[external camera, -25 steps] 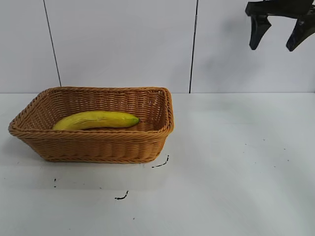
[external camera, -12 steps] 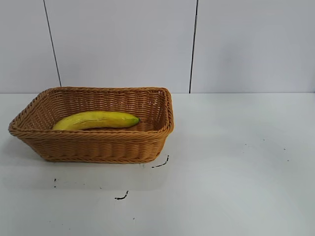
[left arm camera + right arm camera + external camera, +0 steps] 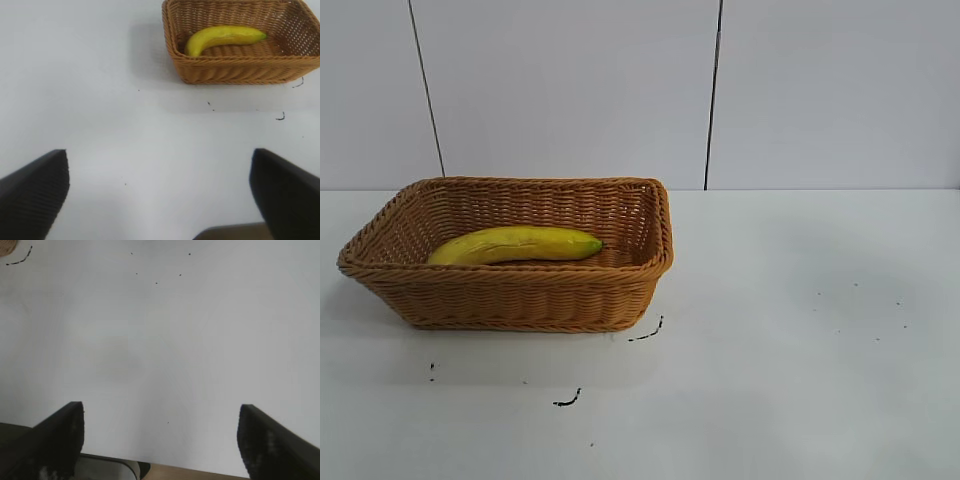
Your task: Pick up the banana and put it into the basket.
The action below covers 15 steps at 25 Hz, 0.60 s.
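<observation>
The yellow banana (image 3: 516, 243) lies inside the orange-brown wicker basket (image 3: 510, 295) at the left of the white table. It also shows in the left wrist view, banana (image 3: 225, 37) in basket (image 3: 240, 70), far from that arm. My left gripper (image 3: 160, 192) is open and empty, held above bare table well away from the basket. My right gripper (image 3: 161, 437) is open and empty above bare table near the table's edge. Neither gripper shows in the exterior view.
Small black marks (image 3: 647, 332) lie on the table in front of the basket. A sliver of the basket's corner (image 3: 6, 246) shows in the right wrist view. A white wall with dark vertical seams (image 3: 713, 95) stands behind the table.
The right gripper, seen at the exterior view's top right one second ago, has left that view. The banana and basket have not moved.
</observation>
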{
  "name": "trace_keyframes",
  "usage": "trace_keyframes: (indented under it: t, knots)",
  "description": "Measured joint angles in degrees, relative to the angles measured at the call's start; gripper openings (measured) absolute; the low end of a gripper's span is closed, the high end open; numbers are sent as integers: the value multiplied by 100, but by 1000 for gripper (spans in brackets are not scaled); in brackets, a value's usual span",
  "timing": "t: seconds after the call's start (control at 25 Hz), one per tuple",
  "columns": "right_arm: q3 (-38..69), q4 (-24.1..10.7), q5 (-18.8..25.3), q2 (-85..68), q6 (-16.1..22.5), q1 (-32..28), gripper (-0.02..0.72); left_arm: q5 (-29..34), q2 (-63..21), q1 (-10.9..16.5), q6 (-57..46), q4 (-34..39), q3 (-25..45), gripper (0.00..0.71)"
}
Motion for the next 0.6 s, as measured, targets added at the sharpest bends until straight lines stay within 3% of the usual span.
trace_keyframes:
  t: [0.24,0.6]
  knots:
    - [49,-80,-78,-1081,74,0,602,0,0,0,0,0,0,695]
    - [56,-220,-85,-1392,306,0,602,0,0,0,0,0,0,695]
